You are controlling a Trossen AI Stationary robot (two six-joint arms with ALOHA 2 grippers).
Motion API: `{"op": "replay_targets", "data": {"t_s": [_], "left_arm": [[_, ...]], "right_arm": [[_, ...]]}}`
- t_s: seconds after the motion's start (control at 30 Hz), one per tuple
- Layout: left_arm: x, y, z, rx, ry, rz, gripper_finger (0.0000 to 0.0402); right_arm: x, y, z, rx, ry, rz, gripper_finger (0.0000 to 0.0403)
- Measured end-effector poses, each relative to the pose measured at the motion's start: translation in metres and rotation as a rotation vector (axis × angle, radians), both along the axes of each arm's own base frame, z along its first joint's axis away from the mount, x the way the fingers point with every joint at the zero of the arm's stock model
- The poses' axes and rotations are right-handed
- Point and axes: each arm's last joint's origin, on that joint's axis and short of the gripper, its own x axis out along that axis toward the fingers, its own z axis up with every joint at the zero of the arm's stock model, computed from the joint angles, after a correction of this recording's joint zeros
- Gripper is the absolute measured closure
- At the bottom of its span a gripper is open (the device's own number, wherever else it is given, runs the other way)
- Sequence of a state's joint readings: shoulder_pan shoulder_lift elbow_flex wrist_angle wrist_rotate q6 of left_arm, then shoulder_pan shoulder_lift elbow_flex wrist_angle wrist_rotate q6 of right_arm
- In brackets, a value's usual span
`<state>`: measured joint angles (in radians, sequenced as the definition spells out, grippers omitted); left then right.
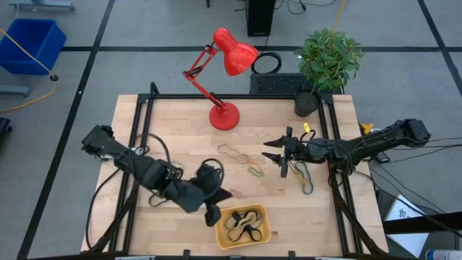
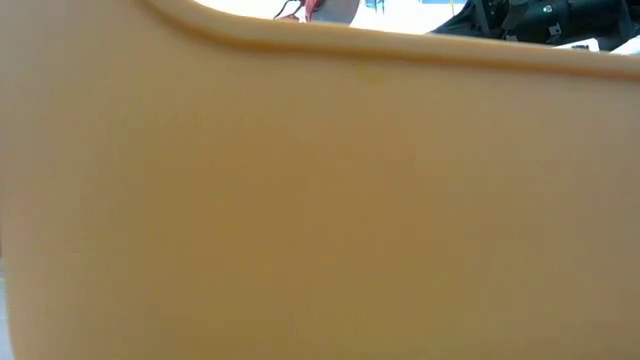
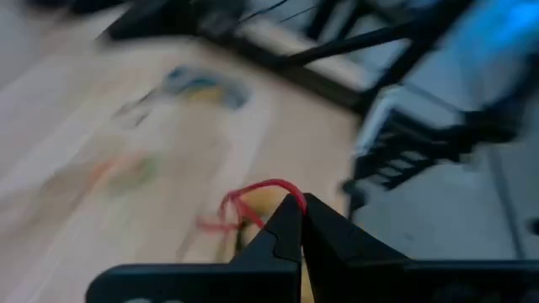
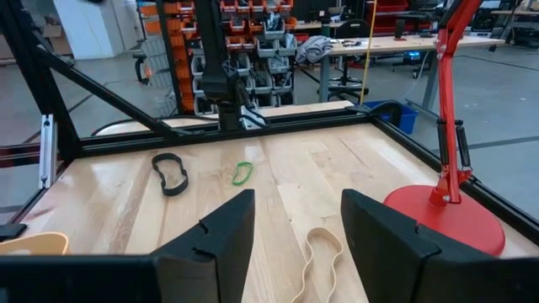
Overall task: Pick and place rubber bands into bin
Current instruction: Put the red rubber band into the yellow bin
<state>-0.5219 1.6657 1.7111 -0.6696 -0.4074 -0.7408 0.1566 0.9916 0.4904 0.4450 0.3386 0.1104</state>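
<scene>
The left claw (image 1: 212,214) hangs just beside the back-left corner of the bin (image 1: 263,235), its two dark tapered fingers pressed together on a thin red rubber band (image 3: 257,202) that loops out limp from the fingertips in the left wrist view. The bin is a shallow yellow-orange plastic tray with rounded corners, sitting at the front edge of the counter (image 1: 180,123), a pale planked wood top framed by black metal rails. Inside it lies a tangle of black and tan rubber bands (image 1: 243,224), floppy loops lying over one another. In the low view the tray's smooth matte wall (image 2: 300,200) fills nearly the whole picture.

The right claw (image 1: 273,149) sits low over the right half of the counter with its fingers spread wide apart and nothing held between them; the wrist view shows the blunt, angular black fingers (image 4: 219,231) either side of a tan rubber band on the wood. Just ahead of the claw this tan rubber band (image 1: 232,152) lies in a pinched figure-eight, and a yellow-green band (image 1: 255,170) lies near it. A dark band (image 1: 304,175) lies under the right arm. Farther off, the right wrist view shows a flat black band (image 4: 169,173) and a small green band (image 4: 242,173) well apart on the wood.

A glossy red desk lamp (image 1: 225,87) stands on a round base at the counter's back, beside a leafy potted plant (image 1: 326,61).
</scene>
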Motion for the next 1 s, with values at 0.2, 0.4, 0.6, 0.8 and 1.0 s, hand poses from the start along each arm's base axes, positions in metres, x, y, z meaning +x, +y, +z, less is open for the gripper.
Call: {"op": "replay_targets", "data": {"t_s": [0.2, 0.4, 0.6, 0.8, 1.0], "left_arm": [[0.015, 0.002, 0.021, 0.064, -0.222, -0.161, 0.0398], [0.027, 0.003, 0.015, 0.127, -0.249, -0.179, 0.0398], [0.051, -0.007, -0.017, 0.117, -0.183, -0.222, 0.0395], [0.072, -0.022, -0.059, 0.029, -0.063, -0.287, 0.0394], [0.088, -0.032, -0.104, -0.059, 0.079, -0.261, 0.0397]], "right_arm": [[0.0, 0.0, 0.0, 0.0, 0.0, 0.0, 0.0228], [0.0, 0.0, -0.001, -0.001, 0.013, 0.0, 0.023], [-0.001, 0.0, -0.004, -0.005, 0.039, 0.001, 0.0229], [-0.001, 0.0, -0.004, -0.006, 0.044, 0.005, 0.0231], [-0.001, 0.0, -0.004, -0.006, 0.045, 0.005, 0.0229]]}}
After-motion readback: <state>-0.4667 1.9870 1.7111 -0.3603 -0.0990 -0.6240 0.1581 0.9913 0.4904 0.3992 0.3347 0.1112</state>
